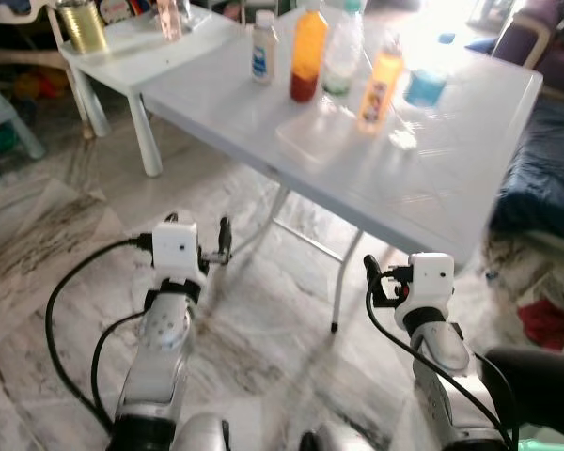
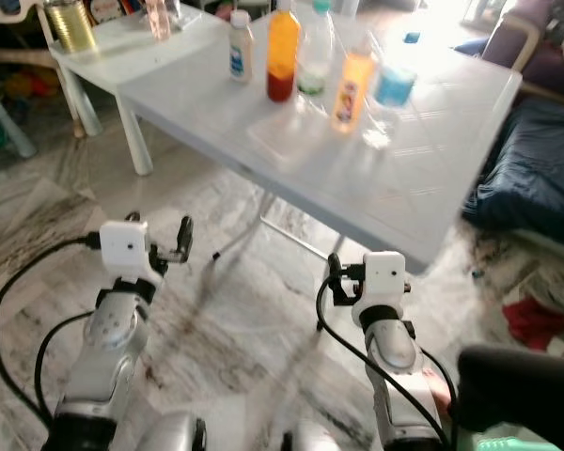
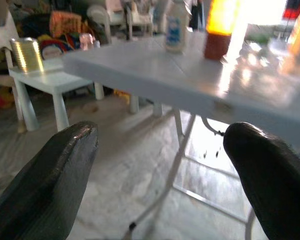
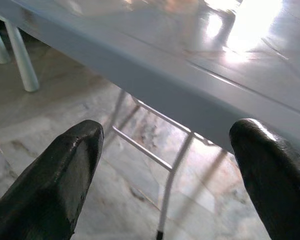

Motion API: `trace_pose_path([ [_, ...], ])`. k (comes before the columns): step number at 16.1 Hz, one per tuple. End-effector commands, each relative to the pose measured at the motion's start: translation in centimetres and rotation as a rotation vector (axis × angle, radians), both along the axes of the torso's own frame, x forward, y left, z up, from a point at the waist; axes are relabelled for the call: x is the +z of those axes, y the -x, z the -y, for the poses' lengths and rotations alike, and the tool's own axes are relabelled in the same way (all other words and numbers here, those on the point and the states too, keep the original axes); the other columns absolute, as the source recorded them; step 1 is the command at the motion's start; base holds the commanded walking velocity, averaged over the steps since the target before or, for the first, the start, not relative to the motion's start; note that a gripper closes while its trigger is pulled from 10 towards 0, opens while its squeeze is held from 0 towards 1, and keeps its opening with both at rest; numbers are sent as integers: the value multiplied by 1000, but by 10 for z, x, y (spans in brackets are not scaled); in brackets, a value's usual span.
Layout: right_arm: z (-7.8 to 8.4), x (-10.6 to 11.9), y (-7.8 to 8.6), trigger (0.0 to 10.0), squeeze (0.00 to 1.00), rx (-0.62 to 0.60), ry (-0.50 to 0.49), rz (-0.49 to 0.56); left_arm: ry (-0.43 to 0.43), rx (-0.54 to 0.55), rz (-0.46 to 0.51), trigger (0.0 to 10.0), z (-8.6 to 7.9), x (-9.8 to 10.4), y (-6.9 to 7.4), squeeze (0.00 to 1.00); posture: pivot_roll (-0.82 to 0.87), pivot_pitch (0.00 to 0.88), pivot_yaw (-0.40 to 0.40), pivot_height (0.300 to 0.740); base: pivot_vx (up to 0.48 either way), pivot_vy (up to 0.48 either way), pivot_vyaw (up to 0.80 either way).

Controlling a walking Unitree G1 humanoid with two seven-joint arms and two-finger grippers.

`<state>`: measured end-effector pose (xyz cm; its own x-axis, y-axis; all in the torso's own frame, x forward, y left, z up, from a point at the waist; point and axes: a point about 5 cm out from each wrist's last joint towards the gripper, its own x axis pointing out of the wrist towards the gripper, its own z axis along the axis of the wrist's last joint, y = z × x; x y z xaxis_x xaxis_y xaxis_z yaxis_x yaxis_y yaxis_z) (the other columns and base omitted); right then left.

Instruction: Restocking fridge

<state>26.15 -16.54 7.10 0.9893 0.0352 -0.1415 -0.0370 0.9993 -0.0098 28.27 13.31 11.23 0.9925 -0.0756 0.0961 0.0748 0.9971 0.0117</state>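
Several drinks stand at the far side of a white folding table [image 1: 451, 188]: a small white bottle with a blue label [image 1: 264, 47], a tall orange and red juice bottle [image 1: 308, 52], a clear bottle [image 1: 343, 52], a smaller orange bottle [image 1: 379, 86] and a blue container [image 1: 425, 85]. My left gripper [image 1: 222, 242] is held at about table-top height, short of the table's near edge, open and empty. My right gripper [image 1: 373, 280] is just short of the near edge, also open with nothing between its fingers [image 4: 65, 175].
A low white side table [image 1: 122, 52] at the back left carries a gold can [image 1: 83, 25] and a pink glass [image 1: 169, 17]. The folding table's thin legs [image 1: 343, 282] stand between my arms. A dark couch [image 1: 545, 169] and red cloth [image 1: 550, 324] lie right.
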Motion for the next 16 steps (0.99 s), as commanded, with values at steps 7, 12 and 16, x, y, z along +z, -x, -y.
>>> trace_pose_path([
  [7,-8,6,-1,10000,0,23,-13,25,9,-9,6,10000,-2,0,0,0,99,122,-60,740,287,385,-343],
  [12,-10,3,2,10000,0,34,-12,14,24,-19,7,10000,0,-2,3,0,101,126,-59,740,224,297,-415],
  [16,-2,25,-6,10000,0,-18,-21,133,25,-33,3,10000,1,-2,4,0,99,133,-57,740,0,0,0],
])
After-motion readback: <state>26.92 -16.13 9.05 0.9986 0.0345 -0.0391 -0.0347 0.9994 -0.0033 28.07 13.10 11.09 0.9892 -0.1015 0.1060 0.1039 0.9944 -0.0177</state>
